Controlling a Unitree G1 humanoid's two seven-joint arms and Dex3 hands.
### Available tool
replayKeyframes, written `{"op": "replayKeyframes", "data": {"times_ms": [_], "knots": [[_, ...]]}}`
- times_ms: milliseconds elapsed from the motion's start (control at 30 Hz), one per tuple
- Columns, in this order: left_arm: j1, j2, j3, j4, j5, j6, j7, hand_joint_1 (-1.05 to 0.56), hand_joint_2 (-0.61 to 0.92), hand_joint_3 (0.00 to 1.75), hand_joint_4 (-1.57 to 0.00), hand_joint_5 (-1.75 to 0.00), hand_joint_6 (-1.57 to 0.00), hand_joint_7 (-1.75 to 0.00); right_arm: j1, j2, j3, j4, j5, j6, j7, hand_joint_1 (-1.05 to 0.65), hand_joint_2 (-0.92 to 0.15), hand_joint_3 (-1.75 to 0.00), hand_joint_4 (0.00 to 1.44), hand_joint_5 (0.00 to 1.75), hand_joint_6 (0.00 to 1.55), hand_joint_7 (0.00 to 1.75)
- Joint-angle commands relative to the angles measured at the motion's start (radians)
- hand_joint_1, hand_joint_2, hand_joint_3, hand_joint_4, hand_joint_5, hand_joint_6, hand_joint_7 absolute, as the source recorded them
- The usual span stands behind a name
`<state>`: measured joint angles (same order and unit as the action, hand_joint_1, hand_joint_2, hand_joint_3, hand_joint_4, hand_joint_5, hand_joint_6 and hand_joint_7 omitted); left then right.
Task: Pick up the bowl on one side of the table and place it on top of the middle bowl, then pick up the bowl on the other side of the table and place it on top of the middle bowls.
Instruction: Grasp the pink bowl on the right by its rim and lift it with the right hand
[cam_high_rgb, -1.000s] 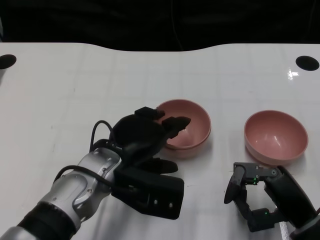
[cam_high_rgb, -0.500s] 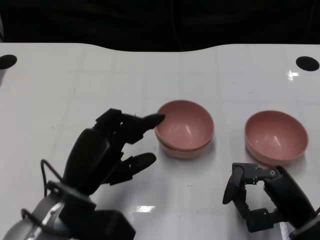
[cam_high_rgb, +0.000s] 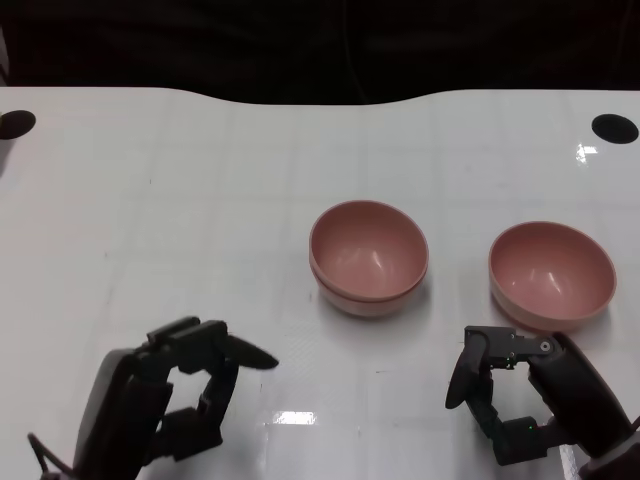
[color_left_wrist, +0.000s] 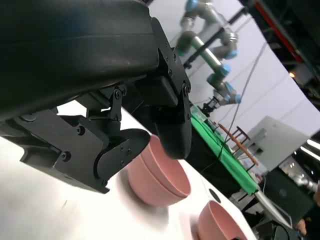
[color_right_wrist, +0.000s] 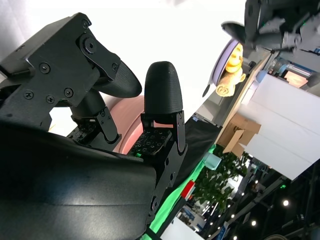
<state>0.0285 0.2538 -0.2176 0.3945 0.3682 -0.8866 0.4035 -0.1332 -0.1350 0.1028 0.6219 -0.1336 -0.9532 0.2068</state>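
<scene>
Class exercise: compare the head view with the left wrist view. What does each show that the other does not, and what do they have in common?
Only the head view shows the right hand, shut and empty just short of the lone bowl, plus the two dark round marks at the table corners. Only the left wrist view shows the room beyond the table: a teal-jointed robot arm and a green surface. Both show the left hand empty and apart from the bowls, the stacked middle bowls with one nested in the other, and the lone bowl.
</scene>
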Motion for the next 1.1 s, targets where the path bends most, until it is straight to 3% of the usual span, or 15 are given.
{"op": "replayKeyframes", "data": {"times_ms": [33,133,200,333,367,467,567,800,1100], "knots": [[0.021,-0.023,0.023,0.018,-0.101,-0.005,-0.070,-0.02,0.43,1.33,-0.83,-1.62,-0.92,-1.12,-0.003,-0.023,-0.014,0.003,0.015,0.004,-0.005,-0.13,-0.37,-1.39,0.80,1.75,0.80,1.34],[0.035,-0.044,0.034,0.019,-0.197,0.012,-0.154,-0.03,0.42,1.37,-0.84,-1.66,-0.86,-1.37,-0.008,-0.018,-0.020,0.009,0.045,0.011,0.005,-0.12,-0.39,-1.33,0.78,1.72,0.75,1.21],[0.041,-0.057,0.049,0.021,-0.233,0.016,-0.190,-0.02,0.40,1.41,-0.84,-1.71,-0.83,-1.51,-0.015,-0.021,-0.023,0.015,0.049,0.008,0.007,-0.11,-0.46,-1.22,0.78,1.65,0.75,1.09],[0.044,-0.088,0.075,0.018,-0.292,0.033,-0.250,-0.01,0.35,1.49,-0.89,-1.74,-0.83,-1.61,-0.033,-0.034,-0.025,0.028,0.043,-0.002,0.009,-0.11,-0.67,-0.78,0.70,1.41,0.76,0.86],[0.042,-0.096,0.081,0.023,-0.315,0.035,-0.271,-0.01,0.35,1.50,-0.89,-1.75,-0.82,-1.62,-0.037,-0.052,-0.027,0.016,0.019,0.006,0.002,-0.13,-0.70,-0.71,0.68,1.32,0.74,0.80],[0.039,-0.113,0.100,0.035,-0.353,0.035,-0.317,0.00,0.35,1.49,-0.88,-1.75,-0.80,-1.62,-0.039,-0.091,-0.033,-0.028,-0.042,0.042,-0.019,-0.20,-0.87,-0.24,0.65,0.84,0.73,0.39],[0.043,-0.124,0.116,0.029,-0.363,0.042,-0.349,0.01,0.35,1.48,-0.88,-1.75,-0.80,-1.62,-0.037,-0.120,-0.043,-0.062,-0.128,0.042,-0.079,-0.26,-0.91,-0.09,0.60,0.65,0.72,0.22],[0.050,-0.152,0.147,0.019,-0.351,0.050,-0.377,0.01,0.35,1.47,-0.88,-1.75,-0.81,-1.63,-0.025,-0.169,-0.053,-0.135,-0.278,0.071,-0.213,-0.38,-0.92,-0.03,0.49,0.49,0.59,0.08],[0.049,-0.164,0.166,0.020,-0.336,0.051,-0.402,0.03,0.32,1.51,-0.88,-1.75,-0.83,-1.62,0.004,-0.236,-0.052,-0.286,-0.483,0.223,-0.341,-0.52,-0.92,-0.03,0.41,0.32,0.45,0.00]]}}
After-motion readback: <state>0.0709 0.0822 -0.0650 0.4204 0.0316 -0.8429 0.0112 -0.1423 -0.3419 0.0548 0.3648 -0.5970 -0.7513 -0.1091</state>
